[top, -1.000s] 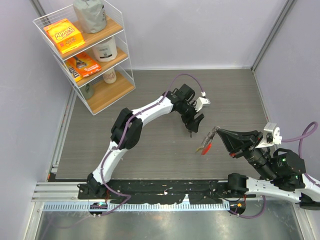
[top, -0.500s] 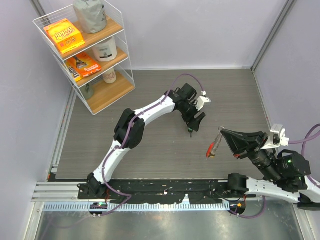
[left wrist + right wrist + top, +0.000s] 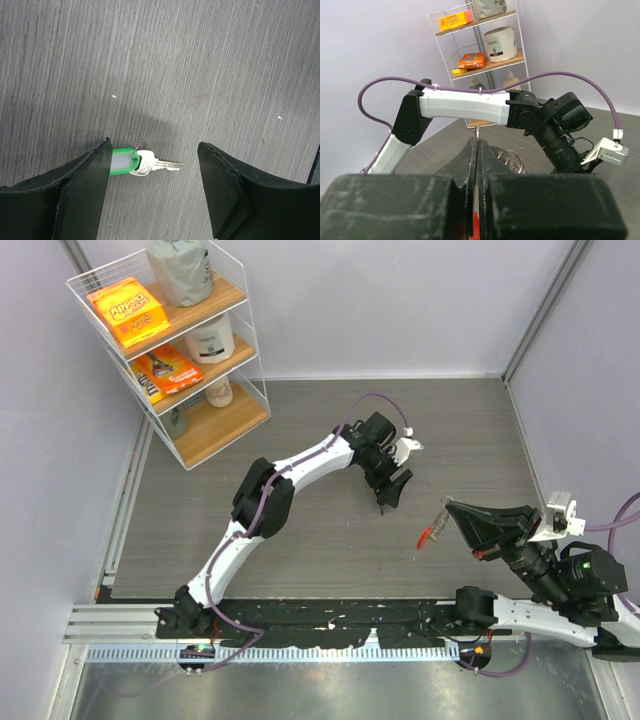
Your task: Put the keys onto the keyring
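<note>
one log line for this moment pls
left claw: open, straddling green key lying on table | right claw: shut on keyring | status: green key not yet on keyring

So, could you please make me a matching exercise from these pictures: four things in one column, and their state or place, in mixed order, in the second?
Things
1. left gripper
2. right gripper
3. green key
4. grey bag

States or places
a. on the top shelf of the wire rack
b. shut on the keyring
c. lying flat on the table
d. open

Pairs: 1-d, 2-b, 3-c, 4-a.
</note>
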Controlling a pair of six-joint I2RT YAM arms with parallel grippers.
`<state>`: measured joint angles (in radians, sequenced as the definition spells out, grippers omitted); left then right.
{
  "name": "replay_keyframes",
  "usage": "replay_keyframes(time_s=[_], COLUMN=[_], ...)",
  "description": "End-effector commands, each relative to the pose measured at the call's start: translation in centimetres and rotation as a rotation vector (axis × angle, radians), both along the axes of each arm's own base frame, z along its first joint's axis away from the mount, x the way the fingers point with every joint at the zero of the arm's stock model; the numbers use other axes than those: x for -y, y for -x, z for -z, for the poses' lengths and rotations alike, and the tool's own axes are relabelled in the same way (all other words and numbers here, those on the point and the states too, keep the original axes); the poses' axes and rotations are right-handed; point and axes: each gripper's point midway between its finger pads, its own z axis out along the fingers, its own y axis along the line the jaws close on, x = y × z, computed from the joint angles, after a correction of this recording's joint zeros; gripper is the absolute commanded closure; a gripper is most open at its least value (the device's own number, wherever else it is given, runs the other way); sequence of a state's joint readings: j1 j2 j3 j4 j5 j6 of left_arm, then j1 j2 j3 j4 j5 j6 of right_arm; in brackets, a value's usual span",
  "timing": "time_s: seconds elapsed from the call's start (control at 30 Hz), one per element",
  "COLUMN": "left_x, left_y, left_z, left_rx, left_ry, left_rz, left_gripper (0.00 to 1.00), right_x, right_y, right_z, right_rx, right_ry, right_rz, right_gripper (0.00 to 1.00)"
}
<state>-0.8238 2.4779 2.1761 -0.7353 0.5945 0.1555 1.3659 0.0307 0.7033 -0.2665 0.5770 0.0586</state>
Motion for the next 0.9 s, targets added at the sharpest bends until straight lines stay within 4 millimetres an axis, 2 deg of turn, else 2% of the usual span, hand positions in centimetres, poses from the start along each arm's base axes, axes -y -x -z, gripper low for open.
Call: replay_keyframes(time_s=[0.0, 0.27, 0.57, 0.87], left_x=[0.6, 0.2, -0.2, -0.7], left_y=[0.3, 0.9, 1.3, 1.4], left_z=[-1.2, -0.2, -0.1, 0.7], left_rx=[-0.006, -0.023, -0.027, -0.028], left_ry=[0.023, -0.003, -0.014, -0.035], left_rz=[0.001, 0.007, 0.010, 0.000], left_gripper=[0.25, 0.35, 0.48, 0.67], right_x=[1.5, 1.2, 1.1, 1.0], right_y=[0.5, 0.6, 0.6, 0.7], right_z=[-2.0, -2.1, -2.0, -1.9], right_rx=[0.017, 0.019, 0.012, 0.009], right_ry=[-0.087, -0.083, -0.093, -0.099], right_rz=[-0.012, -0.019, -0.024, -0.032], right_gripper=[0.94, 0.95, 0.95, 0.94])
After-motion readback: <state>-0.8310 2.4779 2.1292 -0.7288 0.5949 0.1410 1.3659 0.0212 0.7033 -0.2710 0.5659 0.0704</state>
